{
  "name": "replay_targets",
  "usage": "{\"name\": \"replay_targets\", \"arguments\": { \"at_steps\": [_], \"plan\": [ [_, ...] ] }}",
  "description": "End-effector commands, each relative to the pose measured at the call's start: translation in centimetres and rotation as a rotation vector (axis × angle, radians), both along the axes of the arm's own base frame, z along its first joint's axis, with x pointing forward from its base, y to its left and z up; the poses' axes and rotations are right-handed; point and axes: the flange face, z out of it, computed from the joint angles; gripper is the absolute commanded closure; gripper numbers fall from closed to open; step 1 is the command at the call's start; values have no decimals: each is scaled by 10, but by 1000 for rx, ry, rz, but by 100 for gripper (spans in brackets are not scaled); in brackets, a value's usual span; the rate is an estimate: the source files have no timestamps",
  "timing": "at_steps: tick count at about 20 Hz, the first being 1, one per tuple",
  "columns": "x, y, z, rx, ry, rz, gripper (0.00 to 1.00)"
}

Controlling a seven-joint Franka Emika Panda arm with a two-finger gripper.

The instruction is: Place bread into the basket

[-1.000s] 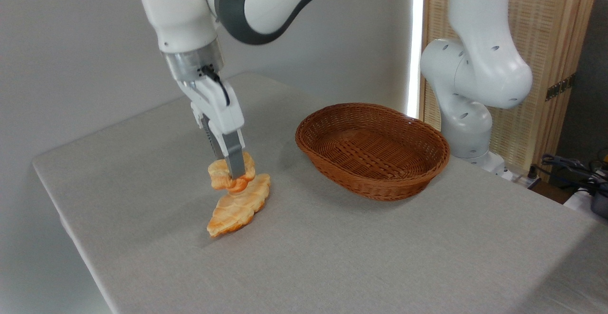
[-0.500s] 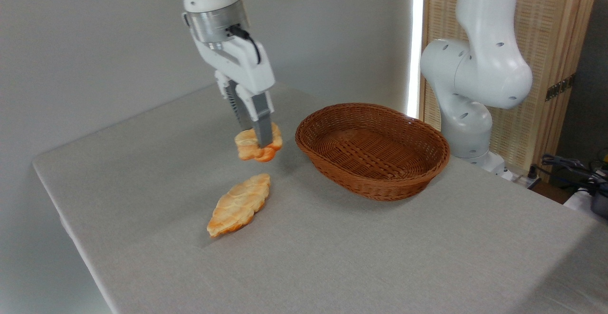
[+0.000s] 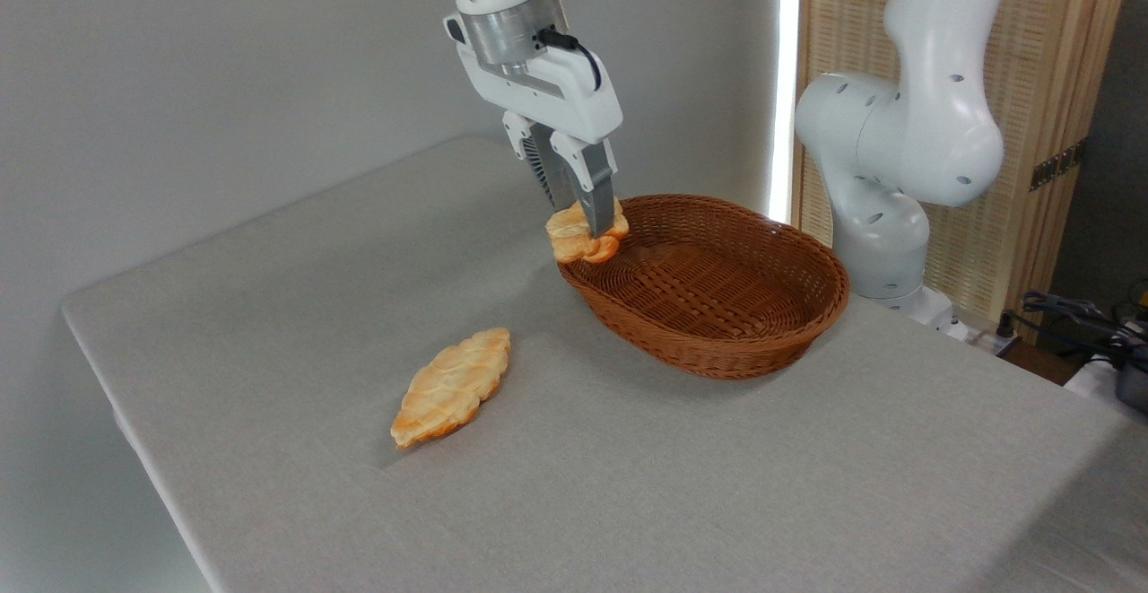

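End effector [image 3: 587, 225] pointing down, fingers clamped

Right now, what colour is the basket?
Reddish-brown woven wicker basket, shown in the fixed camera view.

Single fixed camera, raised, looking obliquely down across table [image 3: 628, 485] toward arm base [image 3: 883, 243].

The gripper [image 3: 587, 221] held the bread bun [image 3: 581, 239] pinched between its fingers, in the air at the wicker basket's [image 3: 717, 342] left rim. A flat leaf-shaped pastry [image 3: 451, 387] lay on the grey table [image 3: 717, 485], well apart.
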Motion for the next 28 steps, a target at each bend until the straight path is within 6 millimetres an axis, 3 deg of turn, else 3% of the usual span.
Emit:
{"name": "replay_targets", "arguments": {
  "at_steps": [1,4,7,28],
  "plan": [
    [-19,-7,-14,10,81,6,40],
    [-27,-16,-24,20,114,-26,27],
    [-32,-29,-33,29,124,-63,0],
    [-33,-41,-38,40,125,-90,0]
  ]
}}
